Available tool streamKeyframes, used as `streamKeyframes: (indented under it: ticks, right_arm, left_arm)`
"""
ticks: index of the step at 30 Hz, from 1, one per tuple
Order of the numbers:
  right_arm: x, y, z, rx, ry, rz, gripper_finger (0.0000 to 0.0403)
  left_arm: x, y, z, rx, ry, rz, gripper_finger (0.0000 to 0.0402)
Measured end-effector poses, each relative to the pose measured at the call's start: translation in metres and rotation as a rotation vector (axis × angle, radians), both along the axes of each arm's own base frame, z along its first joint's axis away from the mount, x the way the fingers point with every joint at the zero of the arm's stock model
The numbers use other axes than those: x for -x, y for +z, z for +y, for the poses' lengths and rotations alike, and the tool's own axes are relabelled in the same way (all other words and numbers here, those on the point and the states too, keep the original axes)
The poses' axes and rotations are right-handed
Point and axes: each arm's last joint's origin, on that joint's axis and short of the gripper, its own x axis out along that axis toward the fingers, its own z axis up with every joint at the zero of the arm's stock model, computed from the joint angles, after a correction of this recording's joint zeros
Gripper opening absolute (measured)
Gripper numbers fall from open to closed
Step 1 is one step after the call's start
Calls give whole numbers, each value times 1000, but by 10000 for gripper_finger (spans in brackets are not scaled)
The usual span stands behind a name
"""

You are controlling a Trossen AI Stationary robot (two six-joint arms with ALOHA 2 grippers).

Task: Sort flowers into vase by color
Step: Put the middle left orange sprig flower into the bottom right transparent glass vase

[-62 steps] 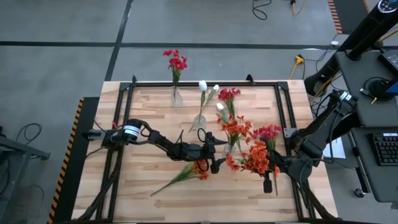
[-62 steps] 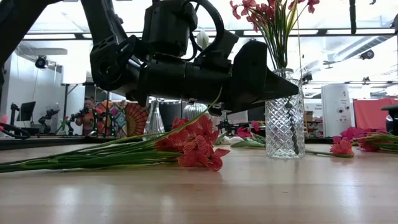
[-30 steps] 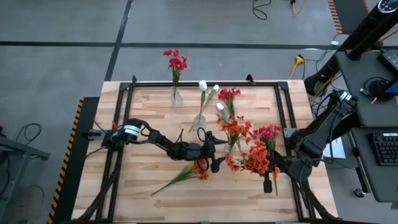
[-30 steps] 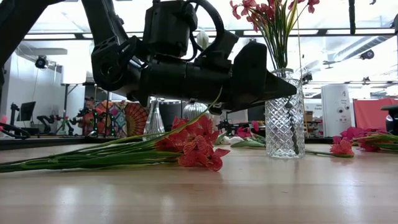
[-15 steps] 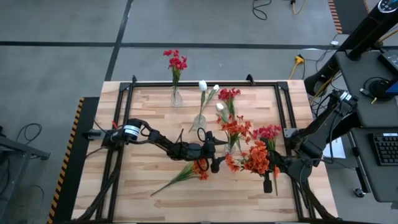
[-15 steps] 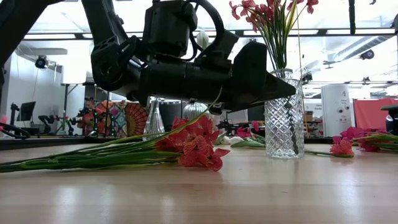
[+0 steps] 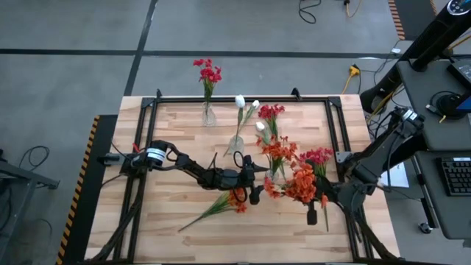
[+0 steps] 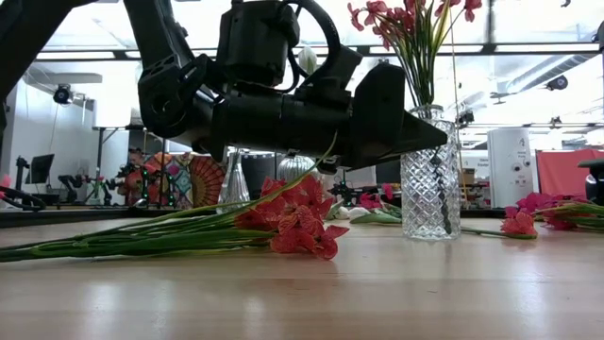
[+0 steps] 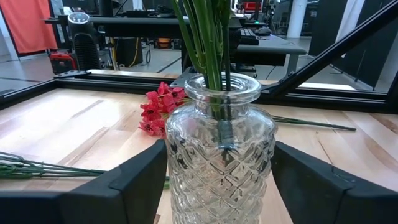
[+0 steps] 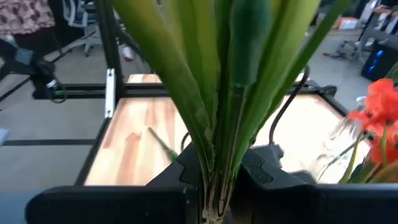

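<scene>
**Inspection: both arms at the cut-glass vase, right arm carrying an orange-red bunch**

Nearest the table's front edge, a loose spray of orange-red artificial flowers with long green stalks [image 7: 221,204] lies flat on the pale wooden tabletop [image 7: 176,140], blooms toward the centre.

Directly above those blooms, the left gripper [image 7: 259,182] hangs with its dark fingers [image 9: 134,180] spread to either side of a squat diamond-cut clear glass vase [image 9: 219,158]. The fingers flank the glass; contact cannot be confirmed. The vase holds green stalks topped with orange-red blooms.

Just beside it, the right gripper [image 7: 312,208] is clamped on the stalk ends of a bunch of orange-red flowers [image 7: 300,184], raised off the table with its blooms next to the vase.

Behind this, crimson-red stems [image 7: 318,156] lie on the wood. Farther back, a slim clear vase with white buds [image 7: 237,140] stands mid-table, more crimson stems [image 7: 271,112] beside it. At the far edge, a small clear vase with crimson-red clusters [image 7: 209,110] stands upright.
</scene>
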Motion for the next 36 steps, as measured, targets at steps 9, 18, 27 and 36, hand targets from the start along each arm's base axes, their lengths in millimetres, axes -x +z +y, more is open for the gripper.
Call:
streamKeyframes:
  ticks: [9,18,27,36]
  right_arm:
    - [-18,2,-21,12,-102,-24,38]
    - [-25,0,-29,70,-134,-10,38]
    - [-26,-2,-29,112,-148,0,38]
    - [-30,-6,-33,138,-216,9,38]
  left_arm:
    - [0,0,0,0,2,3,246]
    - [0,0,0,-1,2,4,245]
    - [0,0,0,0,2,5,245]
    - [0,0,0,0,2,6,245]
